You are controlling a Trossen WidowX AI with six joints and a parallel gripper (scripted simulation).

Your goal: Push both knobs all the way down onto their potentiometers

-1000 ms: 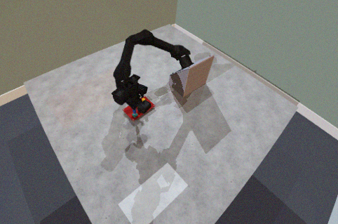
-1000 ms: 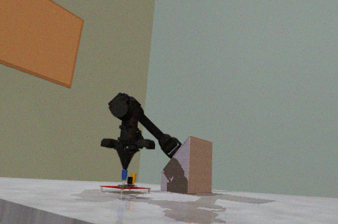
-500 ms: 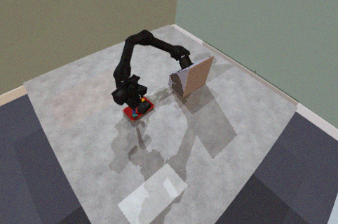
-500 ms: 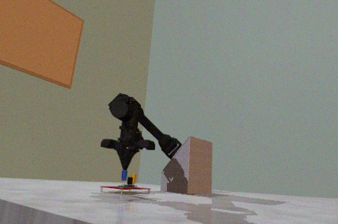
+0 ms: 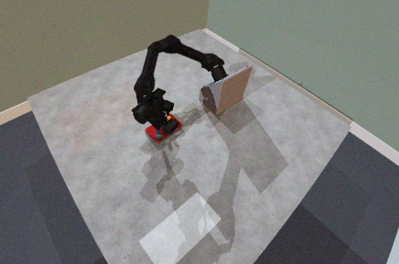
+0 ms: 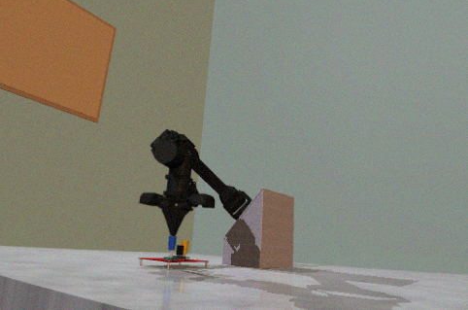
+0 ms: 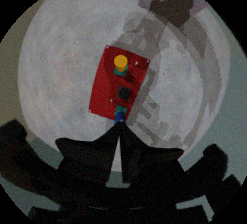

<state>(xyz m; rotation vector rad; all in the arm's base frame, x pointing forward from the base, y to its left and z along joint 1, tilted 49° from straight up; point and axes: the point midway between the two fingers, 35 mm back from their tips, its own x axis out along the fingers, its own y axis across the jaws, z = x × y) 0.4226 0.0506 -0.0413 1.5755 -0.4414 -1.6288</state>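
Observation:
The red circuit board (image 5: 151, 132) (image 6: 150, 259) (image 7: 101, 93) stands on short legs on the grey table. A blue knob (image 5: 158, 133) (image 6: 172, 242) (image 7: 118, 116) stands tall on its shaft at the board's near end. A yellow knob (image 5: 168, 117) (image 6: 184, 247) (image 7: 119, 63) sits at the far end, lower in the side view. A dark part (image 7: 126, 92) lies between them. My gripper (image 6: 173, 232) (image 7: 119, 123) is shut with nothing in it. Its tip points straight down and hangs right over the top of the blue knob; I cannot tell if they touch.
The arm's base is at a tan and grey block (image 5: 232, 89) (image 6: 272, 228) behind and to the right of the board. An orange panel (image 6: 49, 71) hangs on the wall. The table's edge (image 6: 58, 294) runs close in front.

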